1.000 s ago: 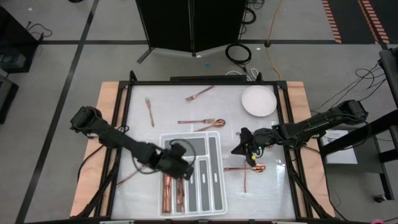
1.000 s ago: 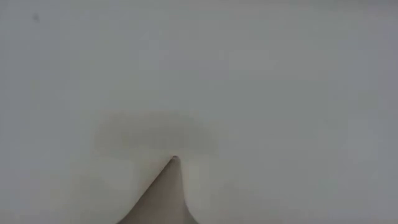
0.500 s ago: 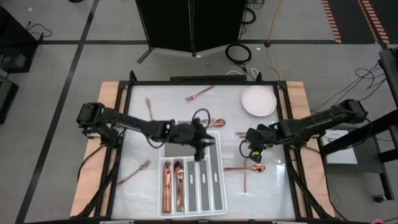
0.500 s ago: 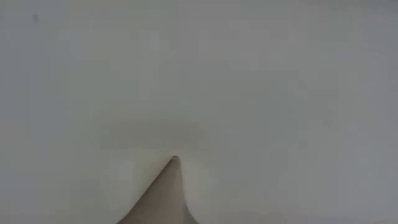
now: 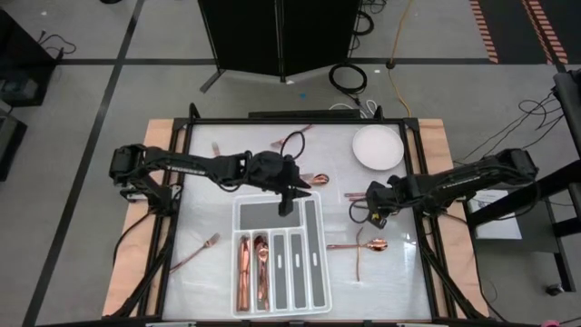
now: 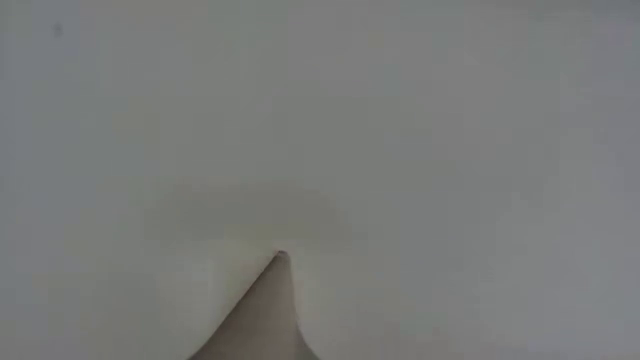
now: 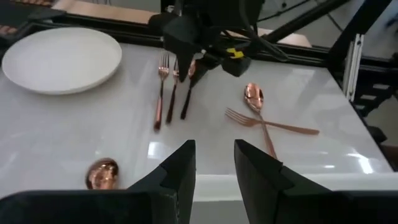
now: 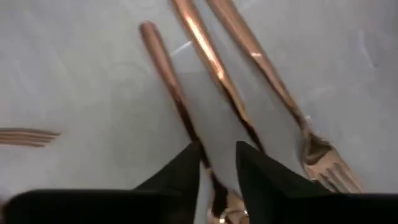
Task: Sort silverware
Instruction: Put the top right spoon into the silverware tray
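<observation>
Near the front middle of the desk [image 5: 204,195] sits the white divided tray [image 5: 281,256], and only its two left slots have anything in them: a couple of copper pieces [image 5: 251,268] lying lengthwise, with what looks like a spoon bowl at the top of one. The other slots look bare apart from their small printed icons, and so does the crosswise slot along the tray's far end.

The round white plate [image 5: 378,147] at the far right corner has nothing on it.

The rest of the silverware is loose on the desk:
- a fork [image 5: 198,252] by the tray's left side, near the front left
- a spoon [image 7: 103,173] just beyond the tray's far edge
- a crossed spoon and fork [image 5: 363,248] right of the tray
- three pieces side by side [image 7: 173,93] under the right arm; at least two are forks
- two more at the far edge, partly hidden behind the left arm

The left gripper [image 5: 287,202] hovers over the tray's far end, fingers [image 7: 180,172] spread a little with nothing between them.

The right gripper [image 5: 370,211] is down right of the tray. Its fingers [image 8: 261,172] are slightly apart, straddling an outer one of those three pieces. I can't tell whether they actually pinch it.

The low view is a pale blur, no help.
</observation>
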### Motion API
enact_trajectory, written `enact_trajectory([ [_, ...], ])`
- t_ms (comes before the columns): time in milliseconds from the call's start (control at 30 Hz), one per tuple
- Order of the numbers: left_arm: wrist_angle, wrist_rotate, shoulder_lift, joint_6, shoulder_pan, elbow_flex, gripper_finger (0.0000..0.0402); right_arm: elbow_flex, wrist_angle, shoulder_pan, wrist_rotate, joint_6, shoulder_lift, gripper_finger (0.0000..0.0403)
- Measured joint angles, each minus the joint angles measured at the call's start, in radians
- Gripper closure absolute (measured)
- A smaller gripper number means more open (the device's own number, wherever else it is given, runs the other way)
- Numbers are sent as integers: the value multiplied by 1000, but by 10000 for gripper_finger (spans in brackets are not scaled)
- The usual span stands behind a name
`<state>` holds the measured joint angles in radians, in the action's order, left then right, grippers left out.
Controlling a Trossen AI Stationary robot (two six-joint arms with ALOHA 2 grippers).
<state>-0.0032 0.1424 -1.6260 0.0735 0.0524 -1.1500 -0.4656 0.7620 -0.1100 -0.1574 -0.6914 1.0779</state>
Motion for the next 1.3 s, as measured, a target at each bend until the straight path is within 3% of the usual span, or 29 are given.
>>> enact_trajectory([
  [167, -16, 1, 51, -28, 2, 0, 290, 9, -18, 18, 15, 48, 0, 261],
  [333, -55, 4, 92, -47, -10, 0, 290, 9, -30, 17, 61, 82, 0, 253],
  [600, -134, 4, 114, -56, -21, 3, 290, 74, -75, 18, 65, 58, 24, 274],
  [767, -74, 4, 190, -21, -27, 123, 290, 100, -99, 15, 80, -40, 42, 321],
  [900, 85, 3, 289, 51, -27, 269, 290, 73, -58, -5, 70, -36, 20, 391],
  [1067, 300, 0, 349, 136, -46, 432, 290, -38, -39, -10, 49, 19, 14, 399],
  [1233, 674, -62, 291, 341, -77, 579, 290, -169, -58, -12, -65, 152, 20, 401],
  [1300, 724, -65, 253, 448, -82, 611, 290, -217, -83, -19, -103, 236, 19, 401],
])
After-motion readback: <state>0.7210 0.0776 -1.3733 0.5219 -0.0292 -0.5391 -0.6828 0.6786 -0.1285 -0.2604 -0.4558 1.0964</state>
